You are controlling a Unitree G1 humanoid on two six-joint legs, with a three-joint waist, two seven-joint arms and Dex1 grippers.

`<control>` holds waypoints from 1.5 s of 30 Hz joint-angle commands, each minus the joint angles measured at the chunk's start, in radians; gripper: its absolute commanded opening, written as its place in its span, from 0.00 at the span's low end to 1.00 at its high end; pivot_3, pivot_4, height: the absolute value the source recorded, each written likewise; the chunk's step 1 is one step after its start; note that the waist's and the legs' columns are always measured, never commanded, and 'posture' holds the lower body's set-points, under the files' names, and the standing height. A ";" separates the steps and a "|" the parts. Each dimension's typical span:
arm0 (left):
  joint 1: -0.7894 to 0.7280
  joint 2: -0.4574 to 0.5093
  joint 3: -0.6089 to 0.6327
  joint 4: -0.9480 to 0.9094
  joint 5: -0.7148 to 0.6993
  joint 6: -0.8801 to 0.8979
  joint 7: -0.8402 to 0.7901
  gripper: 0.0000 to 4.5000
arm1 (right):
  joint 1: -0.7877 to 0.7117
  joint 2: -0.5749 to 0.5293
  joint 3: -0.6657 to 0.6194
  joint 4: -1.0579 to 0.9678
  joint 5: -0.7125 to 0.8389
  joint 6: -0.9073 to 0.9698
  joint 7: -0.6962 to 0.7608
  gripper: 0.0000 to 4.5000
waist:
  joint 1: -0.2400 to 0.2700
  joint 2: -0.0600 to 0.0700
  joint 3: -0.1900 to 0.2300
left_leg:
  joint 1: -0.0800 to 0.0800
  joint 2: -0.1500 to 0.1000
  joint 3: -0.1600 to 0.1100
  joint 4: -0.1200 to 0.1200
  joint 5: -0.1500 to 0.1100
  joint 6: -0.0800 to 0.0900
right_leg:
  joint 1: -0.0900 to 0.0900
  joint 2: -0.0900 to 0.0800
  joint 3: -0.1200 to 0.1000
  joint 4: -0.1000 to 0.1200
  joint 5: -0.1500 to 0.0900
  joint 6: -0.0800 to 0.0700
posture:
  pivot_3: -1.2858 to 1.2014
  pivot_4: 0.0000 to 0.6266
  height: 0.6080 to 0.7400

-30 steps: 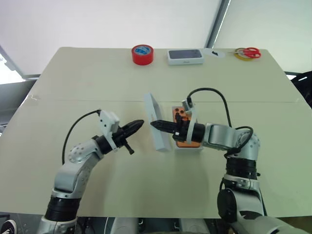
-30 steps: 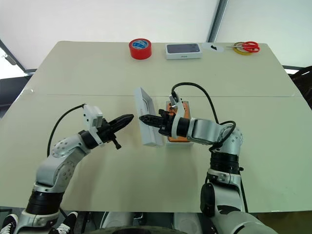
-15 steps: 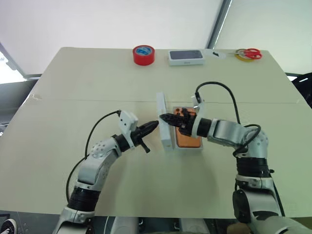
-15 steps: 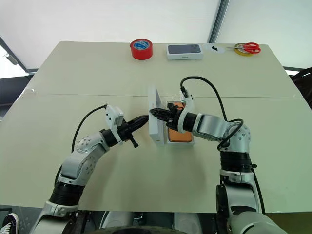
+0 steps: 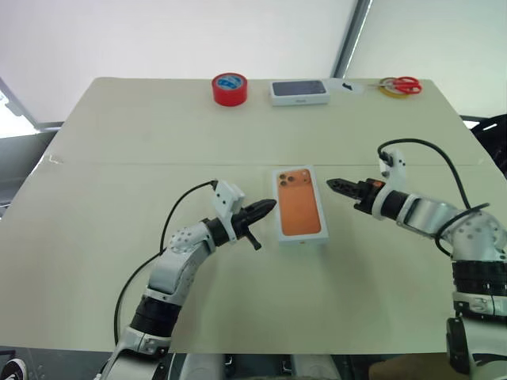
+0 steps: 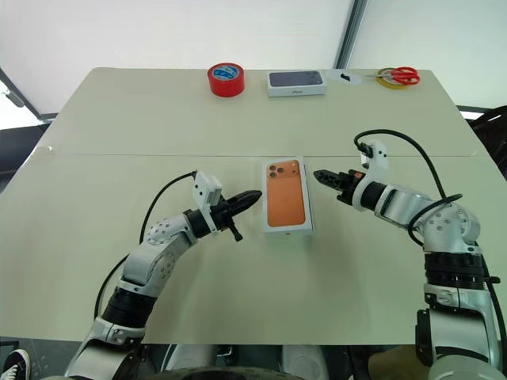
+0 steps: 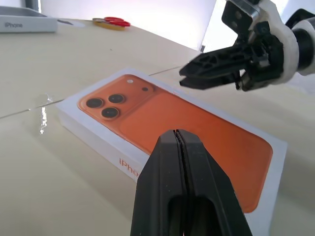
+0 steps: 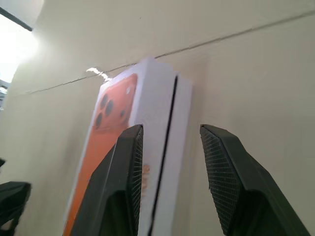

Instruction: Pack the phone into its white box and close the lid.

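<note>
Left eye view: lid [image 5: 301,204] sits closed on white box [image 8: 173,162], mid-tabletop [image 5: 119,158]. Left tool [image 5: 269,207] pinched shut, empty, just beside it; right tool [image 5: 333,184] partly spread, empty, near opposite side.

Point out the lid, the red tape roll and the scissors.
lid [image 5: 302,212]: left eye view, middle of its orange printed top.
red tape roll [image 5: 230,88]: left eye view, its red outer side.
scissors [image 6: 404,75]: right eye view, on the red handles.
</note>
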 commanded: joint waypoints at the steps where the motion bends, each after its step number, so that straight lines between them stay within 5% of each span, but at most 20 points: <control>1: 0.007 0.033 0.040 -0.051 -0.020 0.006 -0.014 0.00 | 0.002 -0.025 0.087 -0.093 -0.228 -0.168 0.109 0.30 | 0.001 0.000 0.000 | 0.000 0.000 0.000 0.000 0.000 0.000 | 0.000 0.000 0.000 0.000 0.000 0.000 | 0.52 0.24 0.92; 4: -0.007 0.064 0.060 -0.033 -0.008 0.007 -0.007 0.00 | 0.029 -0.031 0.157 -0.107 -0.402 -0.299 0.181 0.00 | 0.006 0.000 0.000 | 0.000 0.000 0.000 0.000 0.000 0.000 | 0.000 0.000 0.000 0.000 0.000 0.000 | 0.52 0.24 0.92; 12: -0.070 0.075 -0.035 0.058 0.059 0.129 -0.027 0.00 | 0.051 -0.044 0.232 -0.069 -0.704 -0.491 0.278 0.00 | 0.017 0.000 0.000 | 0.000 -0.001 0.000 0.001 0.003 -0.006 | 0.001 -0.001 0.000 0.000 0.000 0.000 | 0.52 0.24 0.92; 29: -0.189 -0.064 -0.033 0.140 0.069 0.128 -0.007 0.00 | 0.100 -0.032 0.192 -0.137 -0.836 -0.479 0.355 0.00 | 0.026 0.000 0.000 | 0.000 -0.001 0.000 0.002 0.004 -0.007 | 0.001 -0.001 0.000 0.001 0.000 0.000 | 0.52 0.24 0.92; 45: -0.204 -0.026 -0.004 0.165 0.067 0.149 -0.025 0.00 | 0.086 -0.058 0.173 -0.094 -0.952 -0.528 0.412 0.00 | 0.024 0.000 0.000 | 0.000 -0.001 0.000 0.003 0.005 -0.008 | 0.001 0.000 0.000 0.001 0.000 0.000 | 0.52 0.24 0.92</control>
